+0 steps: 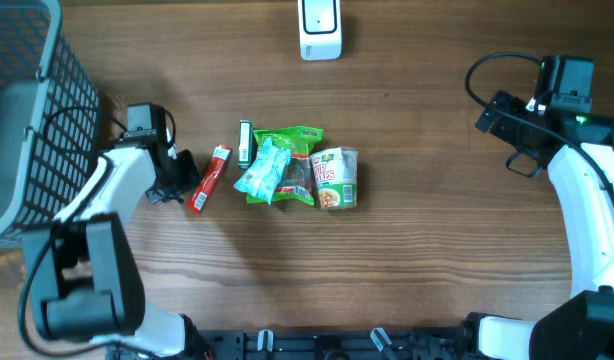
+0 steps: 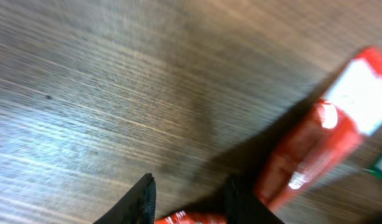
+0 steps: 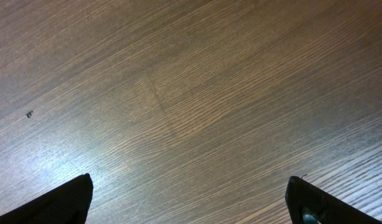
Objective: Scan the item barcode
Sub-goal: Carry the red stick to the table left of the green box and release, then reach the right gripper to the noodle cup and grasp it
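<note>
A red snack stick packet (image 1: 209, 178) (image 2: 315, 143) lies on the wooden table left of the item pile. My left gripper (image 1: 187, 188) (image 2: 191, 202) is down at its near end. The fingers are drawn close, and the packet's red end shows between them at the bottom of the left wrist view. The white scanner (image 1: 320, 28) stands at the table's far edge, in the middle. My right gripper (image 1: 502, 140) (image 3: 191, 199) hovers wide open over bare wood at the far right, holding nothing.
The pile holds a green bag (image 1: 292, 160), a light blue packet (image 1: 262, 172), a noodle cup (image 1: 337, 178) and a small green box (image 1: 245, 142). A grey mesh basket (image 1: 32, 110) fills the left edge.
</note>
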